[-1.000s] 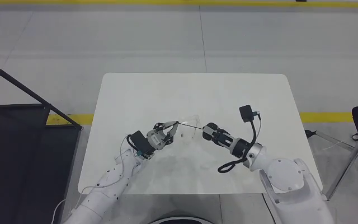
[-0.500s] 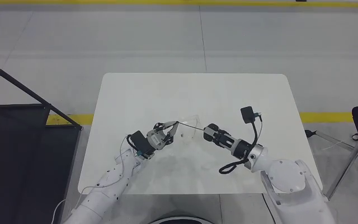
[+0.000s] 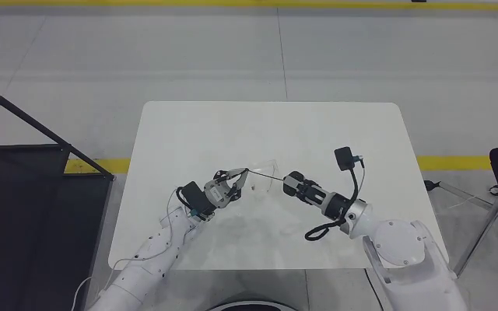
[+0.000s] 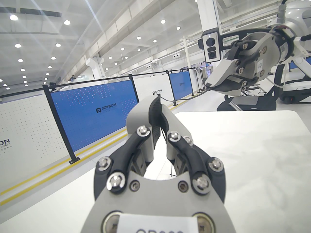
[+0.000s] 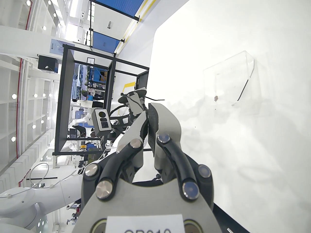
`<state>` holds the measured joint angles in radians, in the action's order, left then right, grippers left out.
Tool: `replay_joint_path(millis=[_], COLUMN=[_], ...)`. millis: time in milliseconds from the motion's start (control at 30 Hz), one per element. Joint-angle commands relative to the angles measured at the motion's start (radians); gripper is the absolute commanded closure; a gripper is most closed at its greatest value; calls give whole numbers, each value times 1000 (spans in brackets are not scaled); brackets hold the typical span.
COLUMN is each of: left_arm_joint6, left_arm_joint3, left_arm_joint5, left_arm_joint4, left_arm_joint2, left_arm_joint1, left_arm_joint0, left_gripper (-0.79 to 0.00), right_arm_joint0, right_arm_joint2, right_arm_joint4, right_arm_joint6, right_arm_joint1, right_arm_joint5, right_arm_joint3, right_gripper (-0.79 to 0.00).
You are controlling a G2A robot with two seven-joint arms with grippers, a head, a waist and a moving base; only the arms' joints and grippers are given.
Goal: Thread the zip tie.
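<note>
The zip tie hangs as a thin black strand well above the white table, stretched almost straight between the two grippers and passing beside a small clear box that stands on the tabletop. One end sits in the left gripper, whose ribbed pads are pressed together with no gap, the strand leaving at their tips. The other end runs to the right gripper, whose jaws are likewise closed. In the left wrist view the strand meets the tips of that gripper and looks pinched there, though the contact is too fine to be sure of. No loop shows anywhere along the tie, so the tail has evidently not yet entered the head, and the step in hand appears to be holding and lining up the strip ahead of the threading itself. Which end is the head cannot be told. Against a wall of the clear box lies a dark curved strip with a pale end, and what it is cannot be made out. The next move would call for bringing the two ends toward each other so the strip bows into a loop. The pointed tip must then be aimed squarely at the small slot, which leaves little room for error with so thin and springy a piece.
</note>
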<state>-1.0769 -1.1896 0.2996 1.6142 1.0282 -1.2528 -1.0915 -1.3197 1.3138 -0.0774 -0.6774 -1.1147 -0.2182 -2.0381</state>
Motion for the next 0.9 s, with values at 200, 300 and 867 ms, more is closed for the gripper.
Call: replay_joint_path(millis=[200,300,867], left_arm_joint6=[0,0,0], left_arm_joint3=[0,0,0], left_arm_joint5=[0,0,0], left_arm_joint4=[0,0,0], left_arm_joint2=[0,0,0], left_arm_joint1=[0,0,0], left_arm_joint0=[0,0,0], left_gripper=[0,0,0], right_arm_joint0=[15,17,-5], right_arm_joint2=[-4,-5,2], right_arm_joint4=[23,31,115], right_arm_joint6=[-2,-1,11], right_arm_joint1=[-1,-1,-2], right_arm_joint5=[-6,0,138], right_arm_joint3=[9,11,20], right_gripper=[0,0,0])
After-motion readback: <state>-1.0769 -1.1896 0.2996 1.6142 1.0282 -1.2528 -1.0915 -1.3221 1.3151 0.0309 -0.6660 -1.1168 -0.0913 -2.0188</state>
